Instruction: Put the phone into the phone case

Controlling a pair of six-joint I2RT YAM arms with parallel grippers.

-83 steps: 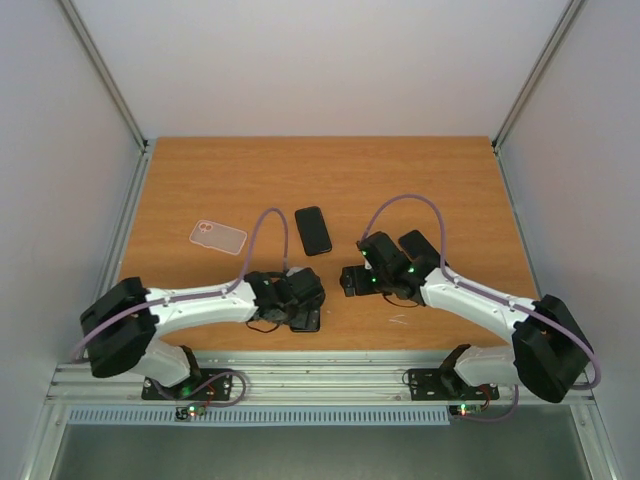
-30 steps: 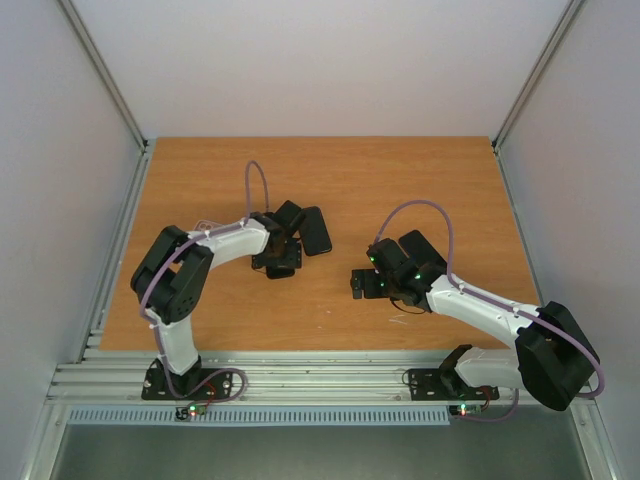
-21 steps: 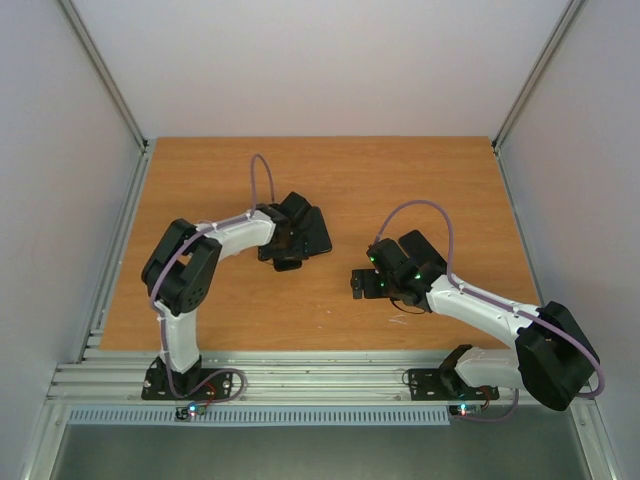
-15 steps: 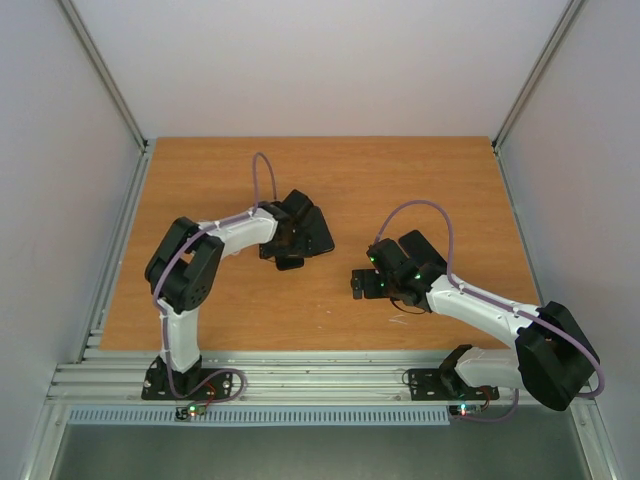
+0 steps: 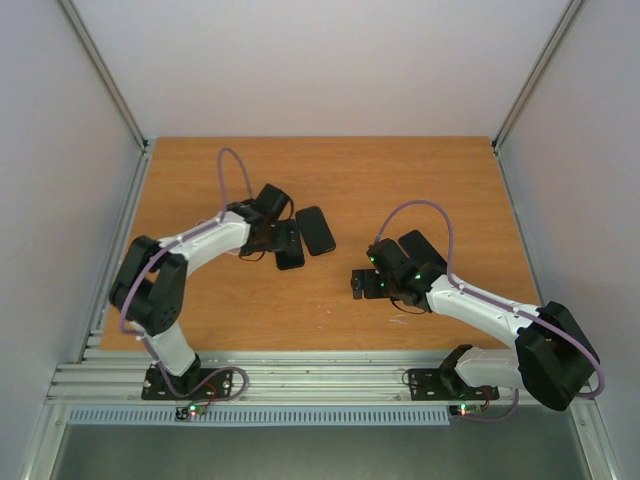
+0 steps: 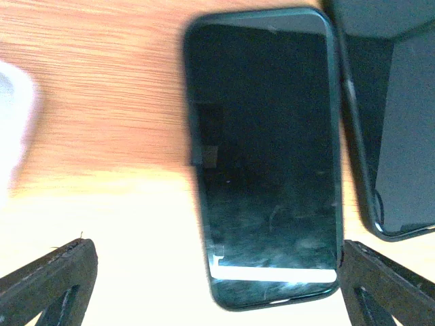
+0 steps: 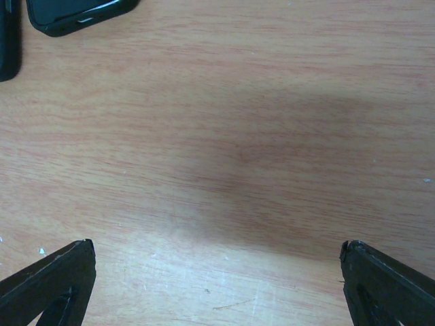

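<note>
A black phone with a glossy screen lies flat on the table, ahead of and between my left gripper's wide-open fingers. In the top view it is this phone, with my left gripper over its far-left side. A second black phone-shaped slab lies just to its right. In the left wrist view this slab looks matte with a raised rim. The clear case is hidden under my left arm; a pale blur may be it. My right gripper is open and empty.
The wooden table has metal posts and white walls at its sides. In the right wrist view the open gripper is over bare wood. The dark ends of two black slabs show at top left.
My left arm swung from the near edge to mid-table. In the last half second its elbow dropped left and the gripper drew back, uncovering two black slabs. The right arm stayed.
</note>
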